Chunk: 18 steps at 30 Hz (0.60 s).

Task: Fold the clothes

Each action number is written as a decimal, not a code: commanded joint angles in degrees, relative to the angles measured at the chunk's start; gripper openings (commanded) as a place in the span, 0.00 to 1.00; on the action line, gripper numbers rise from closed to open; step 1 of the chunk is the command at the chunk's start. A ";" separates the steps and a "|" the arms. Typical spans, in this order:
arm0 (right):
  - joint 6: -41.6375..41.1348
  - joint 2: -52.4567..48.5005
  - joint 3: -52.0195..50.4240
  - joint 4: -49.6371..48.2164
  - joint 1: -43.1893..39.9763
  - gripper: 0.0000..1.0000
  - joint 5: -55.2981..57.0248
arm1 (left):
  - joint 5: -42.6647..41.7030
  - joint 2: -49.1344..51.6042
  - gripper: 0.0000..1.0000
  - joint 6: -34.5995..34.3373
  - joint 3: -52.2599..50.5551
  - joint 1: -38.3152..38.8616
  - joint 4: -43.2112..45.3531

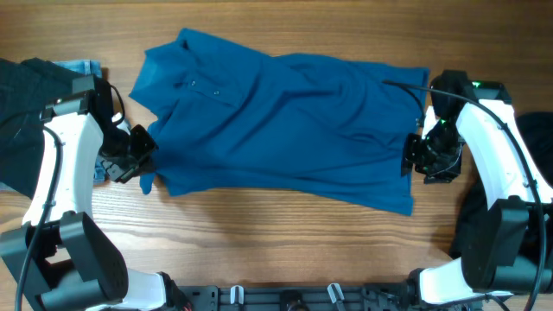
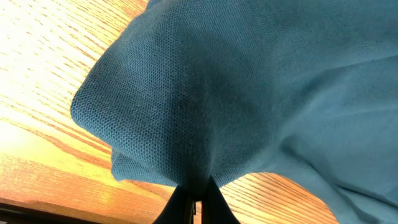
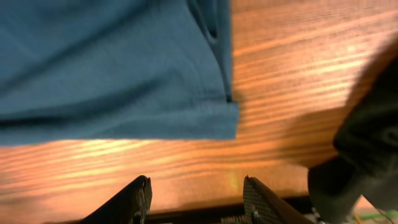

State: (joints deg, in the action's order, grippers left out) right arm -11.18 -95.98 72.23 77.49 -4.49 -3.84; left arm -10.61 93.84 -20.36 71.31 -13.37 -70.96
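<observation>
teal shirt [image 1: 285, 121] spread across the wood, one edge pinched

the shirt lies opened out across the middle of the table [image 1: 285, 246], collar end toward our left arm and hem toward our right. its cloth is soft and rumpled, with long shallow folds running along its length. up close in the left wrist view it shows a fine, pebbly knit. the buttoned placket [image 1: 206, 86] runs slantwise below the collar.

the left gripper [image 2: 196, 202] is clamped tight on a bunched lower edge of the shirt. the fabric gathers into a rounded lobe above the dark fingertips, with creases fanning up from the pinch. in the overhead view this grip sits at the shirt's near left corner.

the right gripper [image 3: 196, 193] stands parted and grasps nothing, with only bare wood between its fingers [image 3: 138, 196]. just ahead of it the shirt's hem ends in a squared corner lying flat on the table.

the table top is warm orange-brown wood with a strong straight grain and a slight sheen.

a black garment [image 1: 22, 104] is heaped at the far left, with a light-blue denim piece [image 1: 84, 66] showing at its top edge. more black cloth [image 3: 367, 140] lies in a soft mound at the right, apart from the shirt.
</observation>
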 commanded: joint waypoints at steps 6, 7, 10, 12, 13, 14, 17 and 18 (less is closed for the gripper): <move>-1.18 0.20 -6.36 -5.31 -0.07 0.52 -2.82 | -0.72 -0.52 0.04 0.63 0.87 -0.26 0.02; -1.18 0.20 -7.56 -6.40 -0.07 0.52 -2.82 | -0.72 -0.52 0.04 0.63 0.87 -0.26 0.04; -1.44 0.20 -12.35 -10.93 -0.07 0.52 -2.86 | -0.70 -0.52 0.04 0.66 0.87 -0.24 0.09; -2.40 0.20 -15.26 -14.10 -0.07 0.52 -2.93 | -0.70 -0.52 0.04 0.66 0.87 -0.26 0.26; -2.49 0.20 -16.26 -15.61 -0.07 0.52 -3.30 | -0.70 -0.52 0.04 0.66 0.87 -0.26 0.42; -2.47 0.20 -17.27 -17.29 -0.07 0.52 -3.91 | -0.70 -0.52 0.04 0.66 0.87 -0.26 0.50; -2.43 0.20 -19.89 -22.36 -0.07 0.52 -7.72 | -0.72 -0.52 0.04 0.66 0.87 -0.24 0.66; -2.45 0.20 -20.61 -23.58 -0.07 0.52 -9.05 | -0.72 -0.52 0.04 0.66 0.87 -0.26 0.66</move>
State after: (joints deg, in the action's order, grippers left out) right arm -12.64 -95.98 53.67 56.60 -4.49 -7.70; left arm -10.61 93.84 -20.36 71.31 -13.37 -70.46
